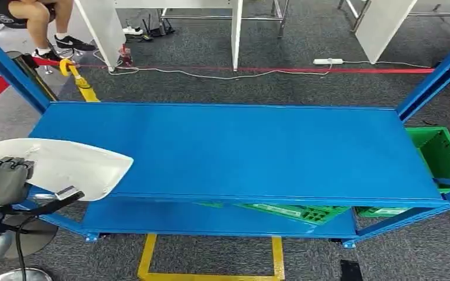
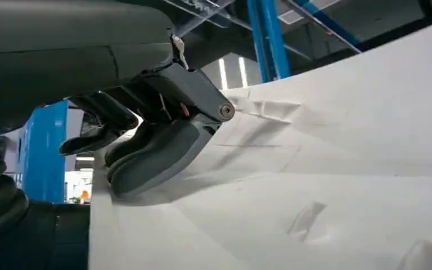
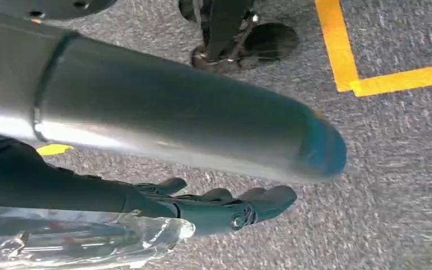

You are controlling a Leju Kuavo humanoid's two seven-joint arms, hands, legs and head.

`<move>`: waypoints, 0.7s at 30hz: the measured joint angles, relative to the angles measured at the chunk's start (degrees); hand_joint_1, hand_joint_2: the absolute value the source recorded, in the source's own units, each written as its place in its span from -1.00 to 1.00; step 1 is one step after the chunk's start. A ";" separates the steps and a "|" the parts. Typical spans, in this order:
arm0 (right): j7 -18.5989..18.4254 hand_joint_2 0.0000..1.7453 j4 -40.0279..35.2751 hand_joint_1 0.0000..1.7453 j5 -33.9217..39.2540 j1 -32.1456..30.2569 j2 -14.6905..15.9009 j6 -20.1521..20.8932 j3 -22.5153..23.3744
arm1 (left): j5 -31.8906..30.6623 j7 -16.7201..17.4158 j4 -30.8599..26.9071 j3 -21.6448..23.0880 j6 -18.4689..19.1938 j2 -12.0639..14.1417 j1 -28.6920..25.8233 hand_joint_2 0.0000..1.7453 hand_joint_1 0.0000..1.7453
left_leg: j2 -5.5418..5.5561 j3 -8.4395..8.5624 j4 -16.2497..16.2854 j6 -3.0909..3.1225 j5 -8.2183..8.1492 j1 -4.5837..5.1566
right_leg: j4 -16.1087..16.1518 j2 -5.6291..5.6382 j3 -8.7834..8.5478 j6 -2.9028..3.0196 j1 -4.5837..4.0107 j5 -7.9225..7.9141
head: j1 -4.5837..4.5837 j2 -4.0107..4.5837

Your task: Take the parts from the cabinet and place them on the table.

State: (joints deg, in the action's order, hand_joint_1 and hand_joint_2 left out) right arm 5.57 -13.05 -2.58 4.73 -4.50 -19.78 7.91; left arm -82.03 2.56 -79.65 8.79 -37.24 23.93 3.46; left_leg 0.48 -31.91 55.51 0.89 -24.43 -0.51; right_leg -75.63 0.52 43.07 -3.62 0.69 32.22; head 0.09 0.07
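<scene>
Here the left hand (image 1: 3, 178) grips a large white moulded part (image 1: 76, 167) by its near edge, holding it over the left end of the blue table (image 1: 240, 152); the part's far tip overhangs the tabletop, and whether it touches the surface cannot be told. In the left wrist view the thick grey thumb (image 2: 157, 160) lies across the top left while the darker fingers (image 2: 95, 138) curl with their tips against the white panel's face.

The right hand (image 3: 230, 205) hangs beside the robot's body above grey carpet (image 3: 405, 169), its fingers extended, slightly apart and holding nothing. A yellow floor line (image 3: 343, 56) runs across the carpet nearby.

Below and to the right of the table stand green plastic crates (image 1: 442, 155); one sits beyond the table's right end, another lies tilted under the tabletop (image 1: 293, 211). What they contain cannot be made out. Far beyond the table, a seated person's legs (image 1: 41, 23) show at the upper left, near white panels (image 1: 102, 29) and cables on the floor.
</scene>
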 joint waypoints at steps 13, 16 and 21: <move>-0.13 -1.00 0.20 -1.00 0.11 0.12 -0.04 0.26 -0.09 | 0.00 0.00 -0.28 -0.46 0.00 -0.22 -0.32 1.00 1.00 | 0.01 -3.81 9.14 -3.38 -6.92 -0.54 | 16.66 0.21 -8.28 3.50 0.01 -7.75 | -0.31 0.00; -0.07 -1.00 0.22 -1.00 0.20 -0.06 -0.04 0.46 -0.09 | 0.00 0.00 -0.28 -0.48 0.02 -0.26 -0.59 1.00 1.00 | 0.01 -7.14 19.04 -3.38 -10.77 -0.52 | 16.61 0.14 -6.87 3.60 -0.21 -8.84 | -0.26 0.00; -0.04 -1.00 0.22 -1.00 0.35 0.05 -0.07 0.70 -0.09 | 0.00 -0.02 -0.37 -0.77 0.02 -0.13 -0.27 1.00 1.00 | 0.03 4.87 0.35 -2.70 -4.59 -0.19 | 16.46 0.26 -5.03 2.70 -0.49 -10.73 | -0.31 0.00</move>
State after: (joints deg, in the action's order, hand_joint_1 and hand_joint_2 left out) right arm 5.53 -12.83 -2.23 4.78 -4.57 -19.08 7.82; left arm -82.03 2.54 -80.02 8.02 -37.22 23.80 3.19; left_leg 0.51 -27.04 55.85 -1.81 -29.03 -0.70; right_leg -59.16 0.78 38.04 -0.92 0.20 21.49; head -0.22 0.07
